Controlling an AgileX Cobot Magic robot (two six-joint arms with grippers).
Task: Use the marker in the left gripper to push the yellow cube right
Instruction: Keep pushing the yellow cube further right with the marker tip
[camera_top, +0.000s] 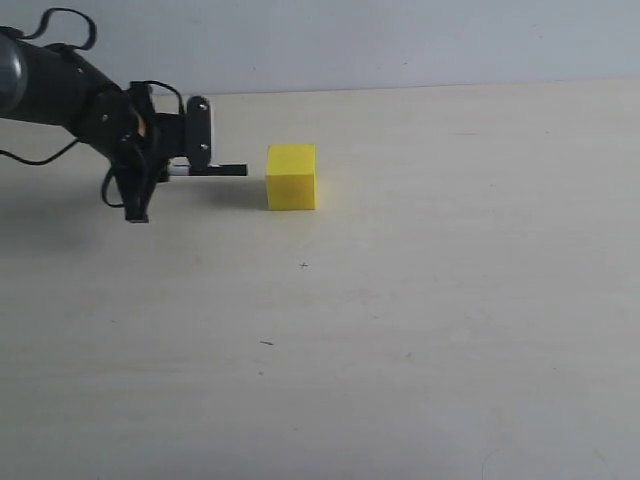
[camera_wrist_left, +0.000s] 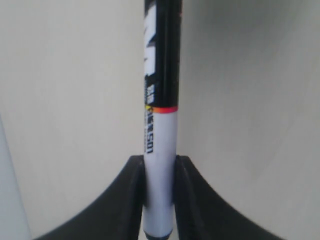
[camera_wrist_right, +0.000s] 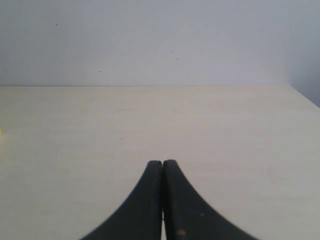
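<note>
One small gap sits between marker (camera_top: 218, 170) tip and cube (camera_top: 291, 177). Our left gripper (camera_top: 170, 168) squeezes the marker (it points right, straight at the cube), so we push right.

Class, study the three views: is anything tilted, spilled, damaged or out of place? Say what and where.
Nothing stands out. The yellow cube sits flat on the table, the marker is held straight in the left gripper with its tip short of the cube, and the right gripper is shut, empty.
</note>
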